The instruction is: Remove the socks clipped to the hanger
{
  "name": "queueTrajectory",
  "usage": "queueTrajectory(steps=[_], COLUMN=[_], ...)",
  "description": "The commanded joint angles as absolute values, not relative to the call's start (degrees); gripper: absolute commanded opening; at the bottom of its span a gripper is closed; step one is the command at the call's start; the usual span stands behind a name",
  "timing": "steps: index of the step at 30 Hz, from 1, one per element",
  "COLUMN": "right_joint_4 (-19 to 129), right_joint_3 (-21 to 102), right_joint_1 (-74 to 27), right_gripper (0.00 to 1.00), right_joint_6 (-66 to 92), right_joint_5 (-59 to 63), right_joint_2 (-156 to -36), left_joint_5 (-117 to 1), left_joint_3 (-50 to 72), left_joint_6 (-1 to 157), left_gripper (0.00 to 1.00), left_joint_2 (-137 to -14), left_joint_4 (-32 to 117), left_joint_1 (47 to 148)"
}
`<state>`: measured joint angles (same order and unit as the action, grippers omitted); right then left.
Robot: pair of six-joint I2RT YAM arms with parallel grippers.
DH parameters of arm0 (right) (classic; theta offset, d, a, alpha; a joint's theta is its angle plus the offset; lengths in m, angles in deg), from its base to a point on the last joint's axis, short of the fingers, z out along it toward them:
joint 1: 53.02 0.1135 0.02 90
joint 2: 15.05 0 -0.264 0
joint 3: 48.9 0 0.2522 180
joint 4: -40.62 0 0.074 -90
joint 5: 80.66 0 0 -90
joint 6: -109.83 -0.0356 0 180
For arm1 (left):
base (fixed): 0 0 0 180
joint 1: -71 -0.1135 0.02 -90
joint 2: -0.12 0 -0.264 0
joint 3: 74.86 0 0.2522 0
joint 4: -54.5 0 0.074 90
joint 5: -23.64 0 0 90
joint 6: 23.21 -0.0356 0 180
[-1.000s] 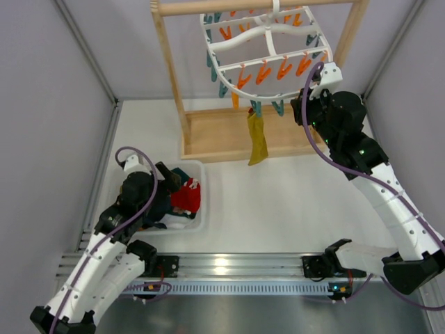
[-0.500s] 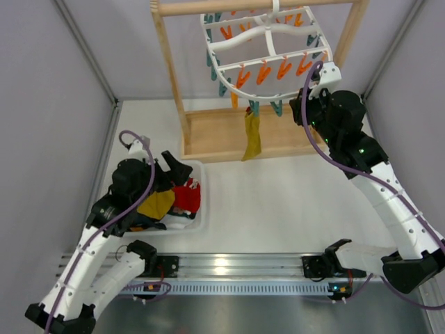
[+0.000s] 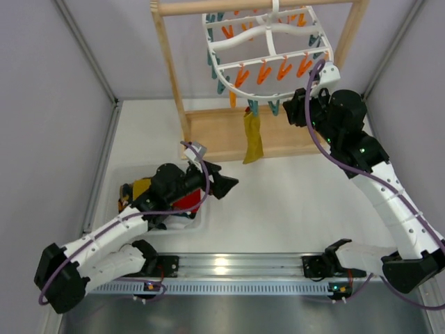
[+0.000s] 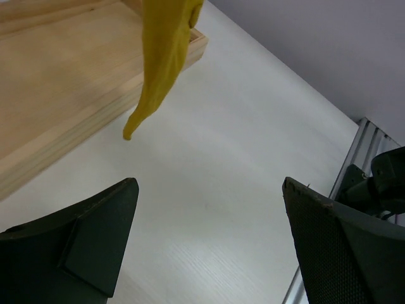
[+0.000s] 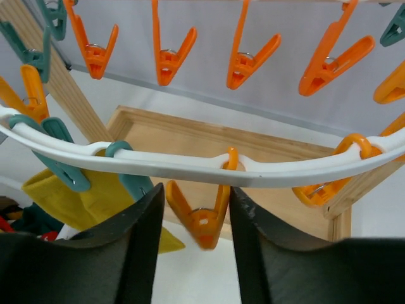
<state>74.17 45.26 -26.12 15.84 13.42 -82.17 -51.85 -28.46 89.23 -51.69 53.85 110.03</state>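
The white oval hanger (image 3: 272,59) hangs from the wooden stand, with orange and teal pegs dangling. One mustard yellow sock (image 3: 252,136) is still clipped at its front edge by a teal peg; it also shows in the left wrist view (image 4: 161,57) and the right wrist view (image 5: 88,202). My left gripper (image 3: 224,182) is open and empty (image 4: 210,190), well above the table, below and to the near left of that sock. My right gripper (image 5: 195,215) stands at the hanger's rim (image 5: 190,170), its jaws close on either side of an orange peg (image 5: 201,218) that is not squeezed.
A white bin (image 3: 198,221) at the near left holds a red sock (image 3: 183,202), a yellow sock (image 3: 141,188) and dark ones. The wooden stand's flat base (image 3: 215,136) lies under the hanger, its left post (image 3: 170,69) upright. A metal rail (image 3: 222,268) runs along the front.
My left arm swung right from over the bin toward the hanging yellow sock, leaving a yellow sock in the bin. The hanging sock swayed a little. The right arm barely moved.
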Motion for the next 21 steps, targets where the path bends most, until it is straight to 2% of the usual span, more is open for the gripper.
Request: queueTrajectory(steps=[1,4,6,10,13,18,19,21], right_joint_4=[75.2,76.1,76.8,77.5,78.7,76.3,75.4,73.3], right_joint_3=[46.9,47.0,46.6,44.5,42.9,38.6,38.0,36.4], right_joint_1=[-27.2,-27.4,-27.3,-27.4,-27.4,-27.3,-27.4,-27.3], right_gripper=[0.45,0.56,0.59,0.75,0.85,0.88,0.9,0.92], right_joint_6=[14.6,14.3,14.0,13.0,12.6,9.2,8.7,6.6], right_joint_5=[10.5,10.3,9.7,6.4,3.1,-5.2,-6.4,-11.1], right_joint_2=[-80.1,-79.3,-78.1,-75.2,-72.7,-66.1,-65.0,-62.3], left_joint_5=[-59.2,-63.4,-65.0,-71.7,-71.1,-66.4,-64.4,-62.1], left_joint_3=[-24.6,-21.6,-19.4,-16.4,-15.4,-12.9,-12.5,-11.3], left_joint_6=[79.6,76.2,74.4,69.3,67.3,67.8,68.2,68.5], left_gripper=[0.99,0.99,0.99,0.99,0.99,0.99,0.97,0.85], left_joint_2=[-59.4,-65.3,-68.7,-74.2,-77.8,-83.3,-84.0,-85.9], left_joint_4=[69.9,72.6,73.3,74.3,77.2,79.1,79.4,80.1], left_joint_1=[114.9,117.6,117.6,117.6,116.8,115.0,114.9,114.9])
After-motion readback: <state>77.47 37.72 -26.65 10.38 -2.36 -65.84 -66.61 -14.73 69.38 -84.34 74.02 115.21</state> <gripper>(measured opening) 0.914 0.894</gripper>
